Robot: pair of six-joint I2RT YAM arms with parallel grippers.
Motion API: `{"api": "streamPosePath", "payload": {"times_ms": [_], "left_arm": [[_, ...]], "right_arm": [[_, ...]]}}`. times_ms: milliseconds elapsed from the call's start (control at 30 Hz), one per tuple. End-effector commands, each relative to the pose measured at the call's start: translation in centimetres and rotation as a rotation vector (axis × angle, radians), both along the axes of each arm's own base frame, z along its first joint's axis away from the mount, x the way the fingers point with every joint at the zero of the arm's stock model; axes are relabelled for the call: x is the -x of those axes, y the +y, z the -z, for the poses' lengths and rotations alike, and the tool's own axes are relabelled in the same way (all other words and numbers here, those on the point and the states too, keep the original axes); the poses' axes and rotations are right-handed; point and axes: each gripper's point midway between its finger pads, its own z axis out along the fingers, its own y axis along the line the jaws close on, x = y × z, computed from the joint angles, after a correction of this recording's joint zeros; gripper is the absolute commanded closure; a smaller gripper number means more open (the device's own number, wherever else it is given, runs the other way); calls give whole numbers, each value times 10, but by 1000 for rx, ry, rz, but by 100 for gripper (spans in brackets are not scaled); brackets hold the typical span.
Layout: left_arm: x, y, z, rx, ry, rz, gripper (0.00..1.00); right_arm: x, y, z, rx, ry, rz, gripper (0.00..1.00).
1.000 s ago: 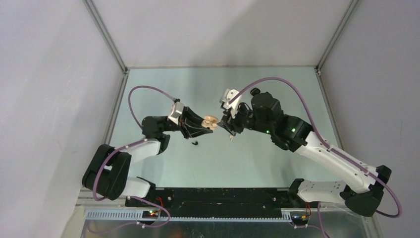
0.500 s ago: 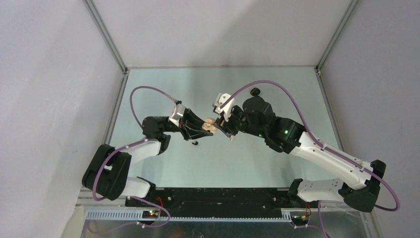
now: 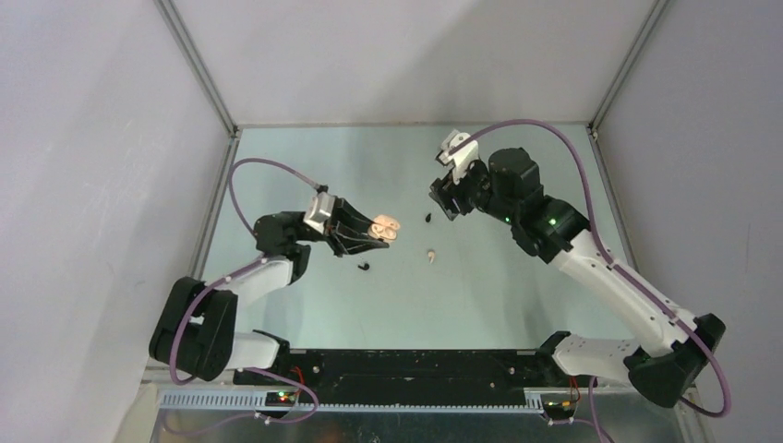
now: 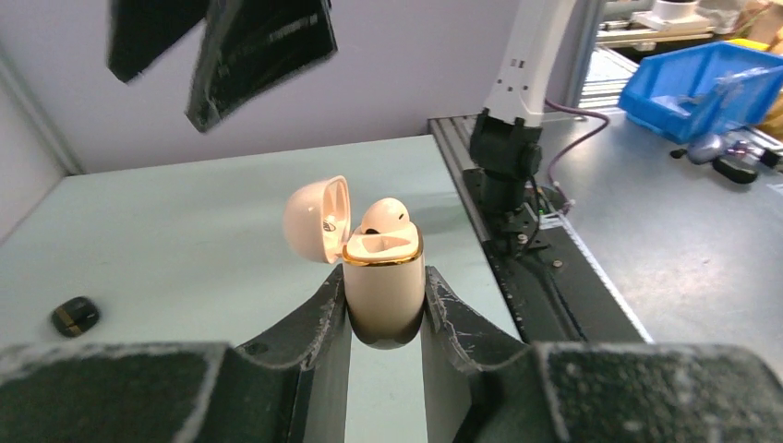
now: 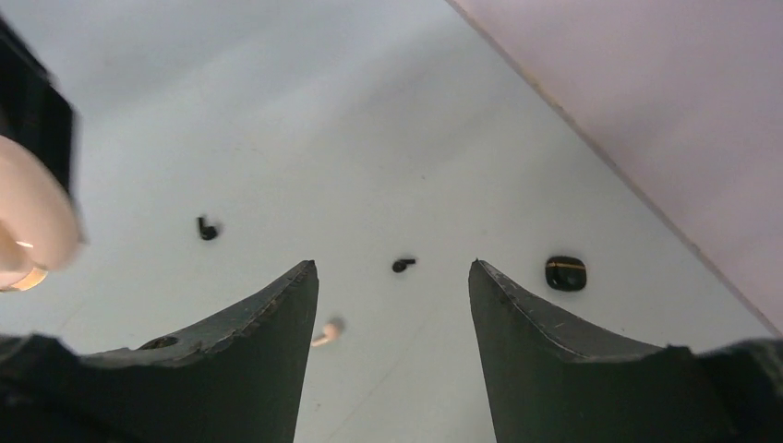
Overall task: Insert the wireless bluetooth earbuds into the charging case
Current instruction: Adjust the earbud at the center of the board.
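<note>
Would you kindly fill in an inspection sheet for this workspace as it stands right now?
Surface: pale green table, no spills seen.
Job's things: cream charging case with its lid open, one cream earbud seated inside; second cream earbud, far black earbud and near black earbud lie loose on the table.
Clutter: small black case on the table, apparently closed.
Grippers: left gripper shut on the cream charging case, held upright; right gripper open, nothing between its fingers.
Cables: left purple cable and right purple cable loop above the arms.
Surroundings: plain walls; blue bin outside the cell.
</note>
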Motion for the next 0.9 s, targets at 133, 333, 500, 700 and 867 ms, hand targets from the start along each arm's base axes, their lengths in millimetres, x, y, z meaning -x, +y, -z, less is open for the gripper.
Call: {"api": "streamPosePath", "payload": {"times_ms": [133, 333, 500, 700, 867], "left_arm": [[-24, 44, -24, 0, -132, -144, 100], [-18, 60, -3, -36, -129, -185, 100], [-4, 62, 14, -36, -144, -197, 100], [-2, 62, 15, -31, -138, -204, 100], [-5, 62, 19, -33, -119, -205, 100]], "right_arm": [[-53, 0, 88, 113, 236, 55, 37], [-58, 16, 168, 301, 442, -31, 43], [-85, 1, 222, 507, 538, -27, 47], [-100, -9, 256, 608, 511, 45, 50], [-85, -13, 285, 697, 513, 25, 50]]}}
